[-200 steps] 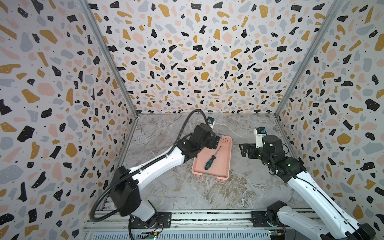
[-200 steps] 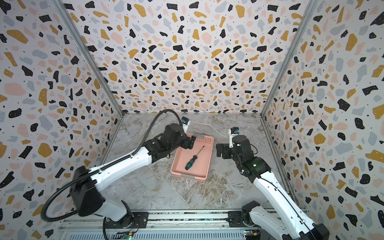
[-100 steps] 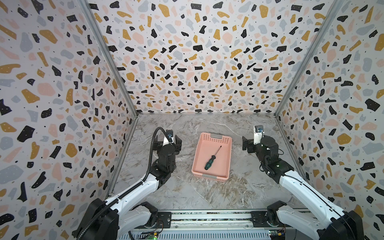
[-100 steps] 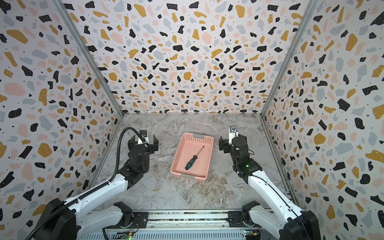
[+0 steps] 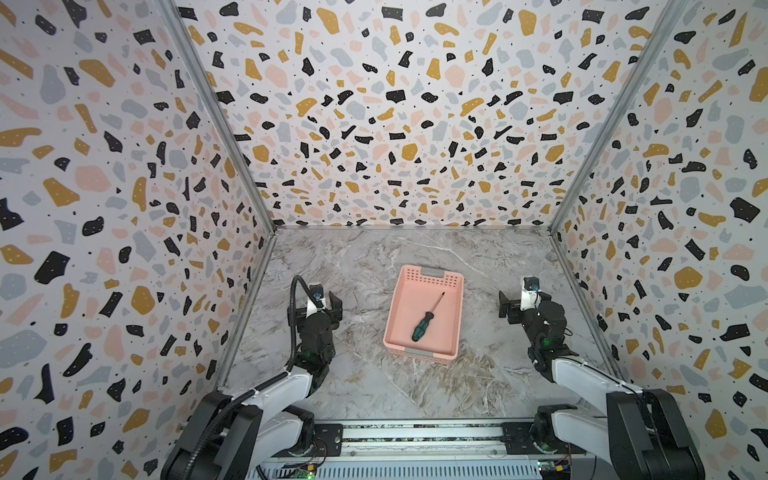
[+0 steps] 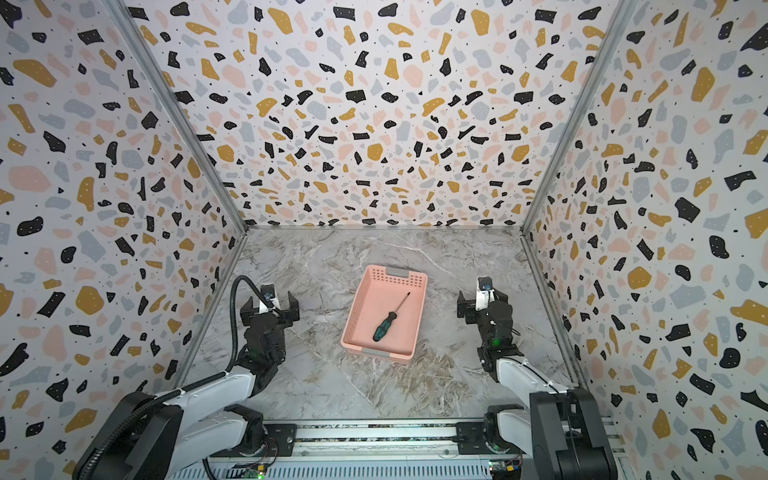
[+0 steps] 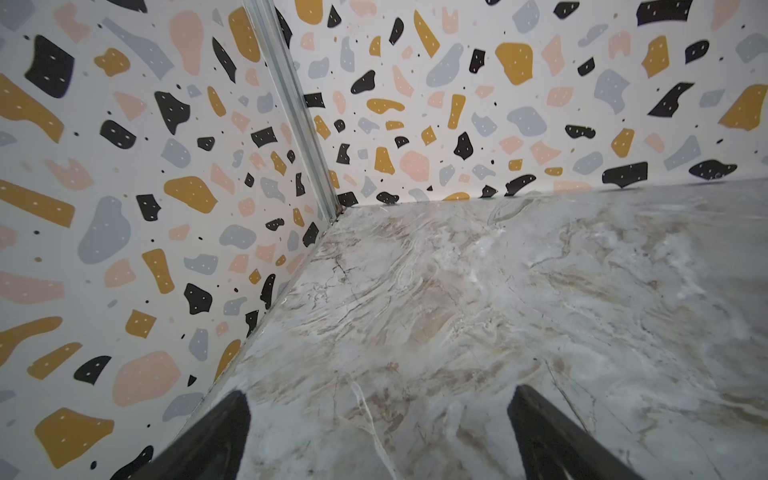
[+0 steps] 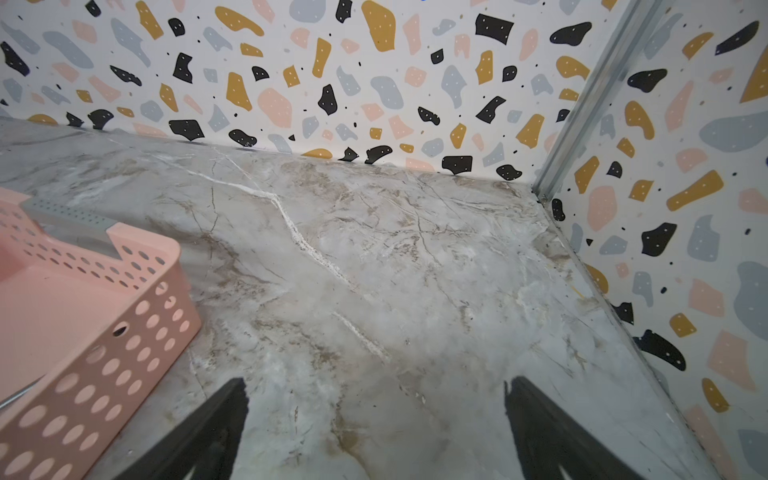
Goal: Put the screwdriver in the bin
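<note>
The screwdriver (image 5: 423, 323) (image 6: 387, 323), with a teal-and-black handle, lies slanted on the floor of the pink bin (image 5: 409, 299) (image 6: 374, 299) in both top views. Nothing touches it. My left gripper (image 5: 314, 305) (image 6: 270, 303) is open and empty, well left of the bin near the left wall. My right gripper (image 5: 524, 301) (image 6: 481, 300) is open and empty, to the right of the bin. The left wrist view shows the left gripper (image 7: 379, 395) over bare marble. The right wrist view shows the right gripper (image 8: 376, 384) beside the bin (image 8: 104, 332), with the screwdriver's thin shaft (image 8: 18, 397) just inside.
Terrazzo-patterned walls (image 5: 395, 124) close the marble table (image 5: 374, 374) on three sides. The left wall stands close to the left gripper, the right wall close to the right arm. A metal rail (image 5: 415, 436) with both arm bases runs along the near edge.
My left arm has pulled back from over the bin to the left near side, its gripper open. The right arm has also drawn back. The screwdriver has stayed in the bin.
</note>
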Action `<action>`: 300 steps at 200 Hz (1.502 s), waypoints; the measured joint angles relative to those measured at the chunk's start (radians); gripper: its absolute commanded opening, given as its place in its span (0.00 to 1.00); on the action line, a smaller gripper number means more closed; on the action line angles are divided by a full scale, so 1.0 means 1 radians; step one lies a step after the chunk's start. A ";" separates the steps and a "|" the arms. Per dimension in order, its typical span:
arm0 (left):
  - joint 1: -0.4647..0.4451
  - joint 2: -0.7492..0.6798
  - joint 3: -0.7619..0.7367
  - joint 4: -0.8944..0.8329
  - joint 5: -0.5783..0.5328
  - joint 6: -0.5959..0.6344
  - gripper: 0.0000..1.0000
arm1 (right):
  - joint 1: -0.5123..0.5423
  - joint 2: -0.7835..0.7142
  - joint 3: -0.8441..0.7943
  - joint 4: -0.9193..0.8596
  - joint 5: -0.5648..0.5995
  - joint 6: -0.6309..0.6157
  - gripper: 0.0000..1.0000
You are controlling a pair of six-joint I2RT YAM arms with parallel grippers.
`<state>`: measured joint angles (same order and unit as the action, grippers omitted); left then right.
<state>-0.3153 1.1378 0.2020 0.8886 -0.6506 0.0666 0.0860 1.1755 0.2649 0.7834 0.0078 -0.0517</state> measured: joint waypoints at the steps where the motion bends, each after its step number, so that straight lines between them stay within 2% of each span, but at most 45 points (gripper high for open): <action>1: 0.002 0.002 -0.002 0.006 0.000 0.000 1.00 | -0.002 0.004 -0.003 0.008 -0.002 -0.001 0.99; 54: 0.037 0.182 -0.010 0.132 0.041 0.002 0.99 | -0.017 0.217 -0.071 0.288 -0.066 -0.002 0.99; 76: 0.069 0.193 -0.015 0.145 0.105 0.000 1.00 | -0.017 0.289 -0.085 0.386 -0.088 -0.003 0.99; 112: 0.146 0.241 -0.080 0.301 0.181 -0.026 1.00 | -0.020 0.314 -0.089 0.451 -0.102 -0.003 0.99; 171: 0.197 0.266 -0.052 0.287 0.268 -0.062 1.00 | -0.052 0.322 -0.067 0.451 -0.113 0.009 0.99; 300: 0.198 0.266 -0.051 0.282 0.272 -0.083 1.00 | -0.048 0.322 -0.067 0.450 -0.109 0.009 0.99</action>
<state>-0.1169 1.4036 0.1509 1.1706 -0.3782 -0.0162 0.0376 1.4971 0.1978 1.2335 -0.1013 -0.0425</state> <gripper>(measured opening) 0.995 0.988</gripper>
